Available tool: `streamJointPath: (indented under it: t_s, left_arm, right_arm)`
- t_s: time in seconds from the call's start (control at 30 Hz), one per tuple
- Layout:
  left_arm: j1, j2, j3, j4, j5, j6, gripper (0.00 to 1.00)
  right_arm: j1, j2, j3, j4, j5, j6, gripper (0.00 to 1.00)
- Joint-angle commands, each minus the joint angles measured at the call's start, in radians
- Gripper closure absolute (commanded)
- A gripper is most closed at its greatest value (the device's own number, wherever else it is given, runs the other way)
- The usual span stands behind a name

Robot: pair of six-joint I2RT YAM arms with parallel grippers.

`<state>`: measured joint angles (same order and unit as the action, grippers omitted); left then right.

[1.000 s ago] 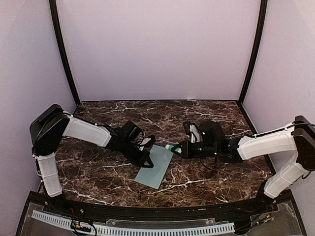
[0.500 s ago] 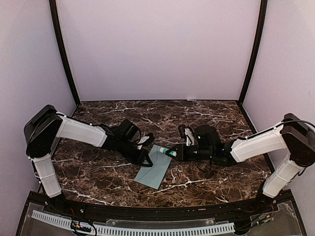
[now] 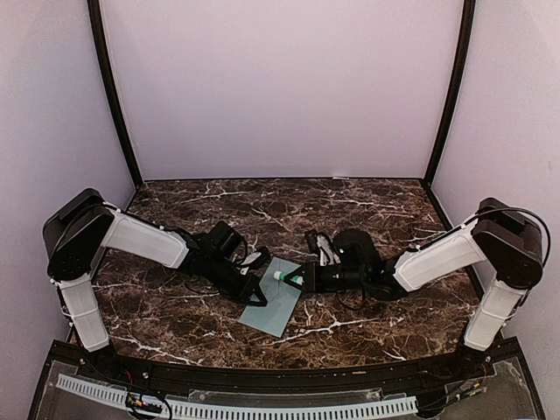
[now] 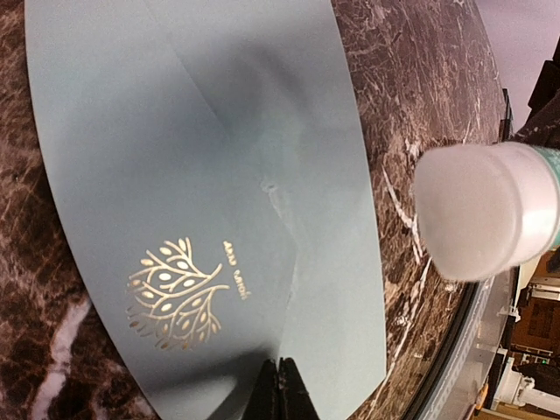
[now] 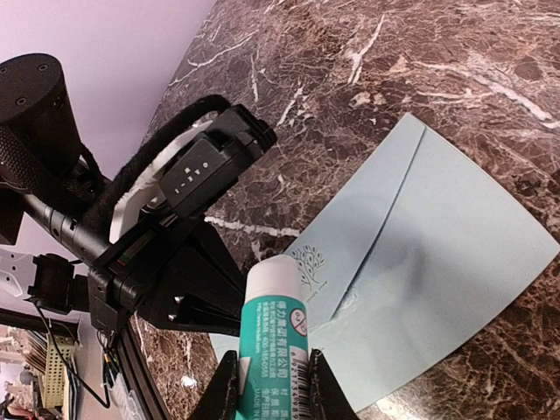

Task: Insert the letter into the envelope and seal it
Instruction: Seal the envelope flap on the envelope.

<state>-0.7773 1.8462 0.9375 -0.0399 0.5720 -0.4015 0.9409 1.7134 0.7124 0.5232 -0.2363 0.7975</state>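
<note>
The pale teal envelope point(image 3: 274, 302) lies flat on the marble table, its pointed flap folded down and a gold tree emblem point(image 4: 173, 293) on the flap. My left gripper point(image 3: 253, 292) is shut, and its tips point(image 4: 280, 389) rest on the envelope point(image 4: 175, 131) near its left edge. My right gripper point(image 3: 298, 280) is shut on a teal glue stick point(image 5: 273, 319) with a white cap point(image 4: 477, 214). It holds the stick point(image 3: 282, 276) low over the envelope point(image 5: 437, 262), cap pointing at the left gripper. The letter is out of view.
The dark marble table point(image 3: 367, 210) is walled in by lavender panels with black posts point(image 3: 112, 92) at the back corners. A black rail point(image 3: 262, 378) runs along the near edge. Both arms reach in low towards the middle.
My right arm has moved left with the glue stick, from beside the envelope's right edge to over it. The left gripper has stayed on the envelope's left side, still shut.
</note>
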Motion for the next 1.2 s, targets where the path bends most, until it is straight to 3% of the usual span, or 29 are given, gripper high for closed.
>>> streamJointPath:
  t_s: [0.0,0.43,0.67,1.17]
  left_arm:
    - [-0.004,0.010,-0.029,-0.010,-0.005,-0.011,0.99]
    - [-0.004,-0.018,0.039,0.001,-0.016,-0.011,0.99]
    - [-0.004,0.021,0.085,0.035,0.011,-0.027,0.99]
    - [-0.004,0.125,0.051,0.023,-0.051,-0.044,1.00]
  right_arm:
    - [0.017,0.033,0.042,0.084,-0.028,0.009,0.90]
    - [0.022,0.032,0.046,0.093,0.011,0.008,0.91]
    - [0.014,-0.069,-0.014,0.066,0.110,0.010,0.91]
    - [0.010,-0.110,-0.041,0.071,0.116,0.008,0.91]
